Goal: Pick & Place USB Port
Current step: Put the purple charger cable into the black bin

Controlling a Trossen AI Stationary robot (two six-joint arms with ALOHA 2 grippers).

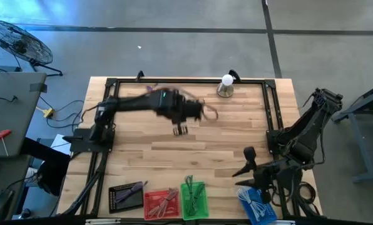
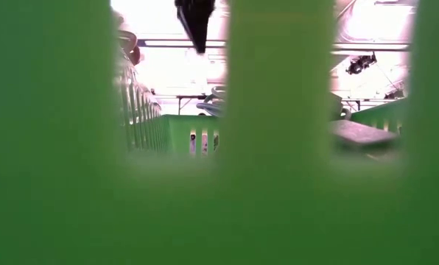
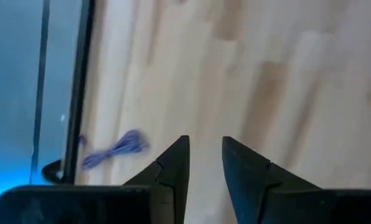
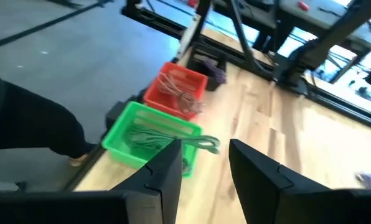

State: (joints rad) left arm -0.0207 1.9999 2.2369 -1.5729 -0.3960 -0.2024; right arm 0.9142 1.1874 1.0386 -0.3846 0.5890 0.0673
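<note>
A small purple bundled cable (image 3: 114, 149) lies on the wooden table beside the black frame rail, apart from my left gripper (image 3: 205, 155). That gripper is open and empty. It hovers over the middle of the table (image 1: 181, 130) on the outstretched left arm. The purple cable appears faintly near the table's far edge (image 1: 150, 87). My right gripper (image 4: 204, 158) is open and empty. It waits near the table's right near corner (image 1: 246, 164), facing the bins.
Along the near edge stand a black bin (image 1: 127, 197), a red bin (image 1: 161, 203), a green bin (image 1: 194, 200) and a blue bin (image 1: 258, 205), each with cables inside. A white-topped object (image 1: 226, 85) sits at the far edge. Green slats (image 2: 278, 147) block the low view.
</note>
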